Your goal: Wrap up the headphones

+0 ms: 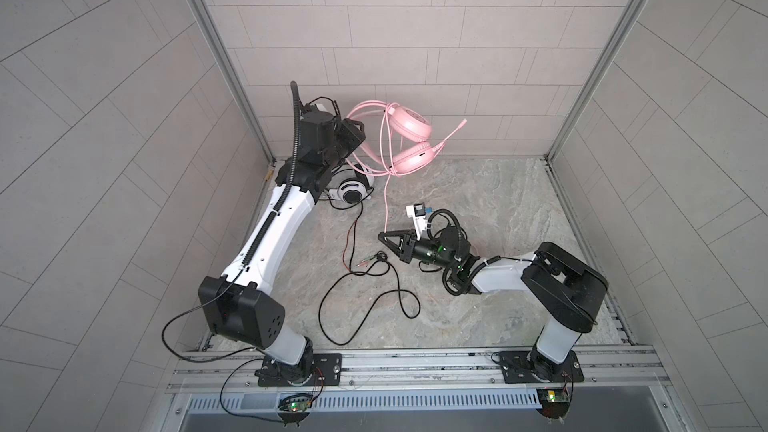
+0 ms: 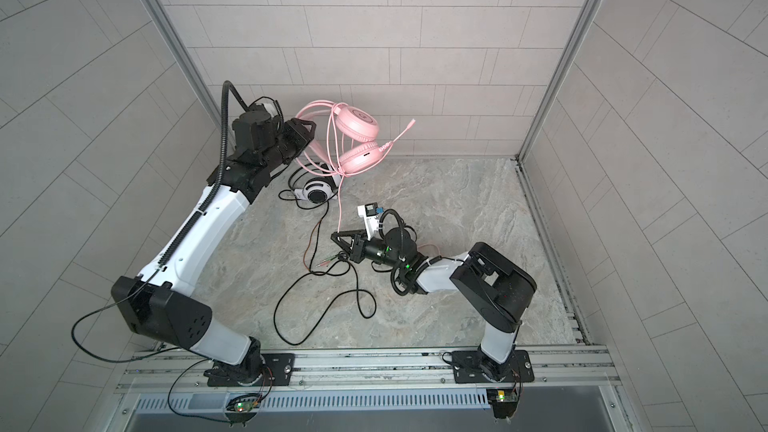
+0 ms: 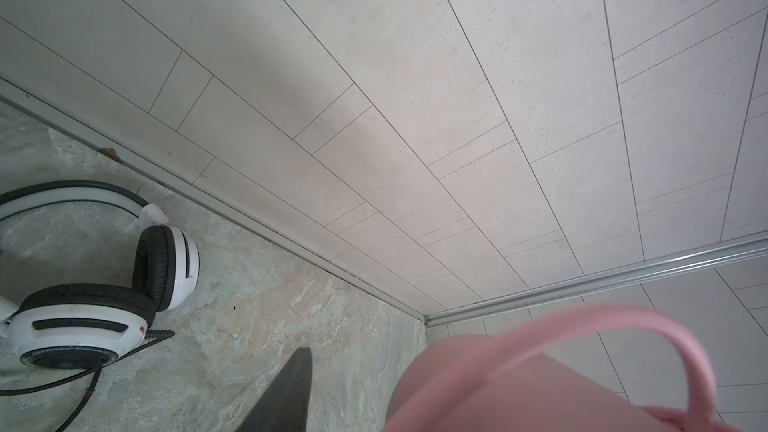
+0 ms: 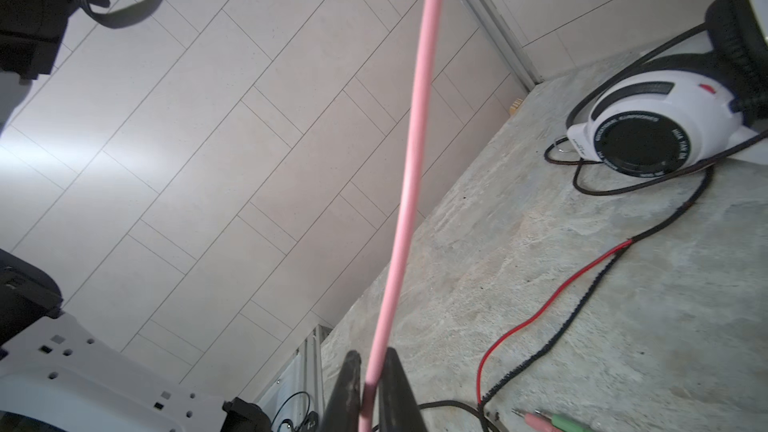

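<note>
My left gripper (image 1: 357,130) is raised near the back wall and shut on the headband of the pink headphones (image 1: 411,135), which hang in the air with their mic boom (image 1: 451,132) pointing right. Loops of the pink cable (image 1: 386,201) drape over the headset, and one strand runs down to my right gripper (image 1: 382,238), low over the table. In the right wrist view that gripper (image 4: 371,361) is shut on the pink cable (image 4: 411,160). The white-and-black headphones (image 1: 351,191) lie on the table under the left arm.
The thin black cable (image 1: 365,284) of the white-and-black headphones (image 4: 665,126) sprawls in loops over the marble table (image 1: 498,209) between the arms, its pink and green plugs (image 4: 552,423) next to the right gripper. Tiled walls close in the back and both sides; a metal rail (image 1: 415,361) runs along the front.
</note>
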Robot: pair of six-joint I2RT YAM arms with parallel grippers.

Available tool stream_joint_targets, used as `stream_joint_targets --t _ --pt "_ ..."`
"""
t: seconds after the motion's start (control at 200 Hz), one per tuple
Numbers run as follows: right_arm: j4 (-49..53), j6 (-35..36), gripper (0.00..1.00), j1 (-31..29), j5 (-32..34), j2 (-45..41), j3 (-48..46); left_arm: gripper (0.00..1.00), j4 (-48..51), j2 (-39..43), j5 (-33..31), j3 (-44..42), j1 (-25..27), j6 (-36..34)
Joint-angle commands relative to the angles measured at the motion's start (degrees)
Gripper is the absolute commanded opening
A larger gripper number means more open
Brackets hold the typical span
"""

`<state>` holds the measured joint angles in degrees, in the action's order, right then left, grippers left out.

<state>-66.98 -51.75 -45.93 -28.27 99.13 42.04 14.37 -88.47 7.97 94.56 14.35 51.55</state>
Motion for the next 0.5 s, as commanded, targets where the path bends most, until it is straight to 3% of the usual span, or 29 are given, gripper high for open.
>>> stream_joint_targets --t 0.0,0.185,0.34,0.495 --pt "-0.84 -2.40 0.12 -0.82 -2.43 -4.75 0.36 0.00 -3.62 1.72 -2.27 2.10 0.24 -0.65" --pt "14.62 3.75 0.10 -1.39 -2.42 -15.54 1.11 0.00 -1.74 0.37 -8.69 0.68 0.23 -5.73" --pt "39.80 15.66 0.10 -2.32 0.63 -25.99 6.81 0.00 -0.87 -1.20 -12.07 -1.47 0.42 -8.53" --pt "63.00 26.72 0.09 -2.01 5.85 -30.99 16.49 0.00 3.01 -3.11 -14.60 -1.73 2.66 -14.65"
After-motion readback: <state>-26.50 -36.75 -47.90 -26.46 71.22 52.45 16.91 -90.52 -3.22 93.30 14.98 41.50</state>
